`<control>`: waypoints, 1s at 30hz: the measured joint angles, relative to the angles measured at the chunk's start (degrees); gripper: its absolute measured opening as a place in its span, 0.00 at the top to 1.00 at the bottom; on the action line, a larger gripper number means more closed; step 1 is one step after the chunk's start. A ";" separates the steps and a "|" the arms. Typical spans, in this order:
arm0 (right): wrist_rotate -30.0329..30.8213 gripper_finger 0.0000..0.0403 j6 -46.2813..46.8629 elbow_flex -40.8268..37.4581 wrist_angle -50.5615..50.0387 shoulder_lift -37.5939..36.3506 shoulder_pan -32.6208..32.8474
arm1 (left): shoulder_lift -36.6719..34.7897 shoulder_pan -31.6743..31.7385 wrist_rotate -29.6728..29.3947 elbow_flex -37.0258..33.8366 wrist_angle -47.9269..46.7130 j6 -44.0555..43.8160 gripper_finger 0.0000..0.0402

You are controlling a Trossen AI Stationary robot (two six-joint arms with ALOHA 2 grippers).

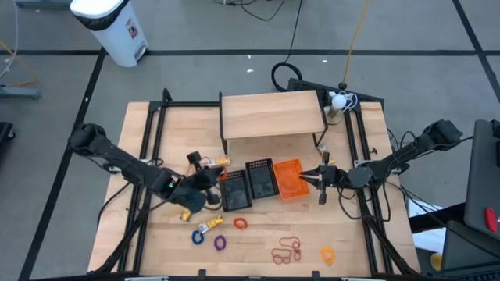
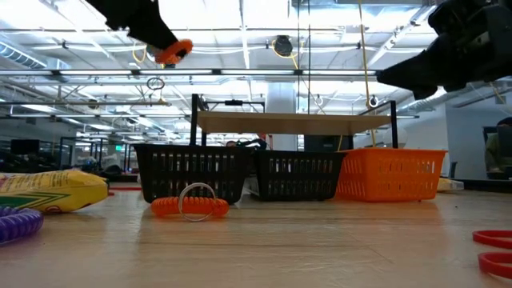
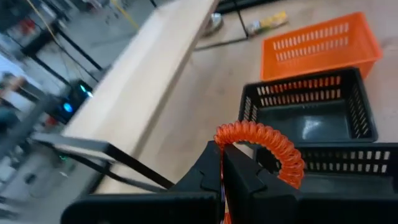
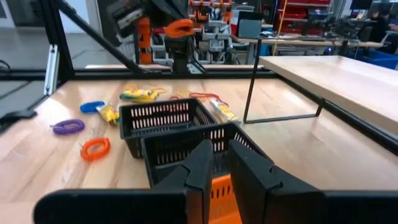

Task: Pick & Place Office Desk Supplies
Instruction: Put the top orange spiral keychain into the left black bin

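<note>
My left gripper point(image 1: 211, 179) hangs above the table, beside the left black basket point(image 1: 234, 190), shut on an orange coil ring point(image 3: 261, 142). That ring also shows high in the low view point(image 2: 174, 51). The middle black basket point(image 1: 262, 179) and the orange basket point(image 1: 287, 178) stand in a row to its right. My right gripper point(image 1: 314, 177) hovers level just right of the orange basket, its fingers point(image 4: 249, 171) close together with nothing between them. Loose supplies lie on the near table: an orange coil point(image 1: 240, 223), a purple coil point(image 1: 220, 243), red elastic loops point(image 1: 287, 251) and a yellow loop point(image 1: 328, 254). My left gripper pinches the orange coil ring at one spot of its loop point(image 3: 221, 138) between its two fingertips. The rest of the ring arches out past the fingers and curves down beside them. The ring is lifted clear, above the black baskets.
A wooden shelf on black legs point(image 1: 272, 115) stands behind the baskets. A yellow box point(image 2: 48, 190) and small blue and yellow pieces point(image 1: 201, 232) lie at the near left. More yellow items point(image 1: 221, 162) lie behind the left basket.
</note>
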 joint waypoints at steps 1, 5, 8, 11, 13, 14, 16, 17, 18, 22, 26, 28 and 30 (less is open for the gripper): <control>-0.01 0.89 -0.74 0.00 -0.05 0.04 0.00 | 0.00 0.78 1.09 -0.61 0.72 -0.63 1.00; 0.01 0.89 -2.08 0.02 1.32 0.01 0.00 | 0.02 3.65 5.64 -2.99 6.81 -0.82 1.00; -0.04 0.89 -3.42 0.02 3.88 0.01 0.00 | 0.02 5.19 11.62 -4.26 12.00 0.61 1.00; -0.06 0.89 -6.01 0.04 5.92 0.01 0.00 | 0.02 6.34 20.64 -4.71 15.10 0.68 0.97; -0.06 0.89 -8.06 0.07 7.21 0.01 0.00 | 0.02 6.77 26.17 -4.74 15.18 0.40 0.94; -0.06 0.89 -8.98 0.09 7.75 0.01 0.00 | 0.11 6.87 27.85 -4.76 15.15 -0.39 0.93; -0.07 0.89 -10.20 0.09 8.91 0.01 0.00 | 0.68 6.87 28.94 -4.76 15.15 -2.42 0.90; -0.06 0.89 -10.67 0.09 9.49 0.01 0.00 | 1.03 6.81 28.95 -4.76 14.91 -3.17 0.89; -0.08 0.89 -11.09 0.09 9.88 0.01 0.00 | 1.49 6.64 28.95 -4.76 14.75 -3.59 0.88; -0.10 0.89 -11.25 0.11 9.89 0.01 0.00 | 3.13 6.41 29.02 -4.76 14.81 -4.50 0.83; -0.10 0.89 -11.13 0.11 9.89 0.01 0.00 | 3.72 6.61 28.44 -4.79 15.12 -4.40 0.79; -0.11 0.89 -11.11 0.11 9.85 0.01 0.00 | 3.67 6.72 27.96 -4.76 15.38 -3.89 0.77; -0.12 0.89 -11.11 0.11 9.85 0.01 0.00 | 3.60 6.74 27.88 -4.78 15.45 -3.03 0.76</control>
